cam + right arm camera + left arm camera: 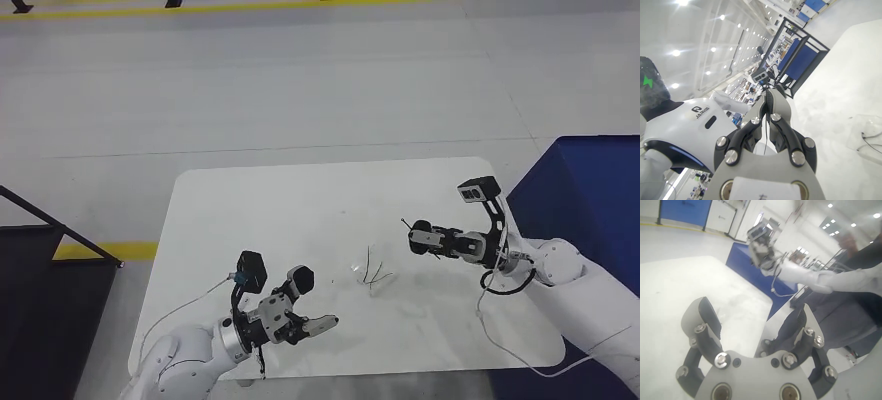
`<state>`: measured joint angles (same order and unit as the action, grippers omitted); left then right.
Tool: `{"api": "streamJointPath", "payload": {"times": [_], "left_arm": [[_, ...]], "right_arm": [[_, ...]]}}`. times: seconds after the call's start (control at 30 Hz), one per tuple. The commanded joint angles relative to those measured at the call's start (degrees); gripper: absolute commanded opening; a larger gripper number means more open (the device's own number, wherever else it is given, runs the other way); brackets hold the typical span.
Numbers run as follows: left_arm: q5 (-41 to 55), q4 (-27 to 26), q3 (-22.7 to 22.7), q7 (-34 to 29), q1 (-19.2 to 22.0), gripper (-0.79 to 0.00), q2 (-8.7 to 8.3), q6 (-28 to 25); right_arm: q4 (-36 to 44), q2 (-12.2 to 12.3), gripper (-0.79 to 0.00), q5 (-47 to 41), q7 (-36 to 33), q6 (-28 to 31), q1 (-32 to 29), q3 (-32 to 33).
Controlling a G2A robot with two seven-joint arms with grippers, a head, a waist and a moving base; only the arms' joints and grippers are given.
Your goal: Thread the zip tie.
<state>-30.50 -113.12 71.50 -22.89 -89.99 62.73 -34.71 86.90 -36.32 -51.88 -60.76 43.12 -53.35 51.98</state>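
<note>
At the table's (pixel 250 200) 7 o'clock side the left gripper (pixel 315 300) hangs with its fingers spread wide, nothing between them. Around the middle lie a few loose black ties (pixel 374 270) — thin, crossing one another. Beyond, toward 2 o'clock, the right gripper (pixel 413 237) is pinched tight on the zip tie (pixel 765 136). The black strand runs lengthwise between the pads, along the fingers and back toward the wrist. The white label (pixel 762 187) on that gripper's base is cut off — unreadable.
</note>
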Motion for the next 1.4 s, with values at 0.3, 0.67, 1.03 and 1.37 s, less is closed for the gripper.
{"api": "streamJointPath", "payload": {"times": [0.3,0.67,1.03,1.37], "left_arm": [[5.10,4.50,2.43,-1.34,0.05,0.000,-0.44,-1.68],[5.10,4.50,2.43,-1.34,0.05,0.000,-0.44,-1.68],[5.10,4.50,2.43,-1.34,0.05,0.000,-0.44,-1.68],[5.10,4.50,2.43,-1.34,0.05,0.000,-0.44,-1.68]], "right_arm": [[9.15,0.06,-0.785,11.34,-1.28,-0.88,2.82,2.37],[26.27,-2.55,-0.785,16.40,-8.29,-7.89,14.30,-0.43],[31.17,-2.96,-0.785,26.18,-6.60,-9.45,15.14,-0.16],[37.55,-3.86,-0.785,29.85,10.93,-6.24,18.02,8.47]]}}
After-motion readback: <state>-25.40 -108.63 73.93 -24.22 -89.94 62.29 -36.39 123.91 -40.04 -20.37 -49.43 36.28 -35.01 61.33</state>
